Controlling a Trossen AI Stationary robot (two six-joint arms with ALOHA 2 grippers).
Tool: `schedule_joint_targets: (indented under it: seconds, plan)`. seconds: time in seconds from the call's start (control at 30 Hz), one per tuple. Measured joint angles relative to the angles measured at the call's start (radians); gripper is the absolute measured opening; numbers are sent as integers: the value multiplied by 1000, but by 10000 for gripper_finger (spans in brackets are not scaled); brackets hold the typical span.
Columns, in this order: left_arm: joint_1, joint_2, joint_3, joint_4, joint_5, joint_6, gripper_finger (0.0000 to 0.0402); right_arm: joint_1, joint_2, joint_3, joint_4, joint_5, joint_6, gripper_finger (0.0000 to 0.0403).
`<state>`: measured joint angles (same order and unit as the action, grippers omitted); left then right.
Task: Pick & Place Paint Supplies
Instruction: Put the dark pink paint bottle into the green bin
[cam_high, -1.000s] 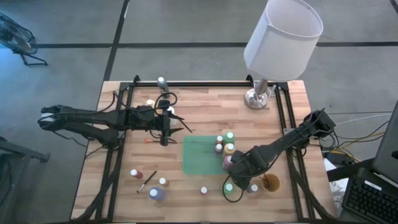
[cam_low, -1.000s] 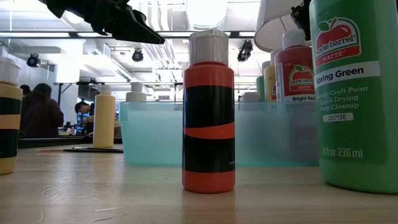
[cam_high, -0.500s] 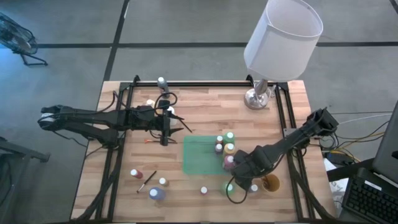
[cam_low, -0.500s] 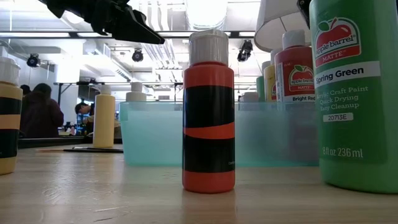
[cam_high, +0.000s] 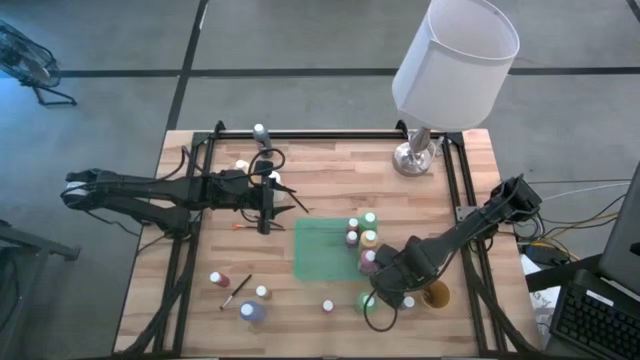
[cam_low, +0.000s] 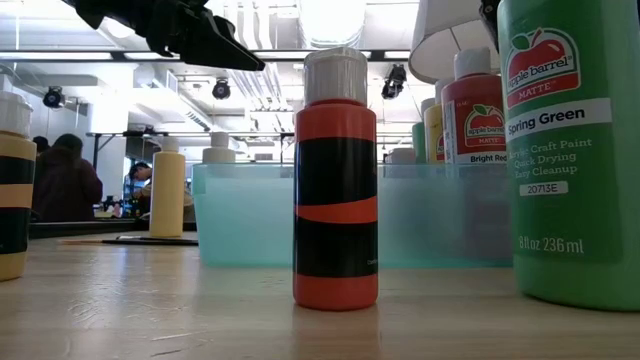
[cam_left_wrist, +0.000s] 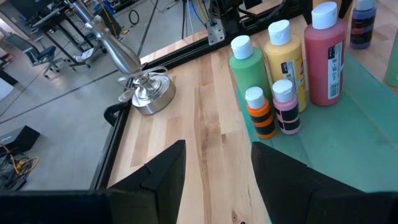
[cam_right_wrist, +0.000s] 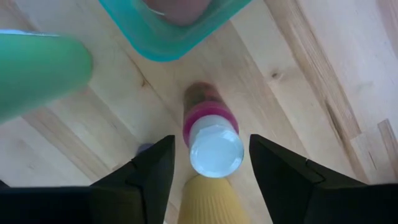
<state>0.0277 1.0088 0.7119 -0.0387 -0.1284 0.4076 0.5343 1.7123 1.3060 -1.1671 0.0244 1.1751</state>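
While the right tool (cam_right_wrist: 211, 168) hangs open over the pink white-capped bottle (cam_right_wrist: 210, 134), it should centre first. Then drop straight and pinch. Left tool (cam_left_wrist: 214, 168) waits open.

Paint bottles (cam_left_wrist: 290, 59) stand upright in a cluster on the green tray (cam_high: 322, 252); a white-capped pink bottle (cam_right_wrist: 213, 138) stands just beside its corner, others scattered left of it with a dark-handled brush (cam_high: 236, 290)
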Motion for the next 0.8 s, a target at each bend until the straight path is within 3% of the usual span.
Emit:
schedule_joint_targets:
  seconds: [0.5, 0.8]
  plan:
    - [0, 0, 0, 0, 0, 0, 188, 0, 0, -21, 1, 3, -1, 169]
    - [0, 0, 0, 0, 0, 0, 188, 0, -2, -37, 4, 5, -5, 123]
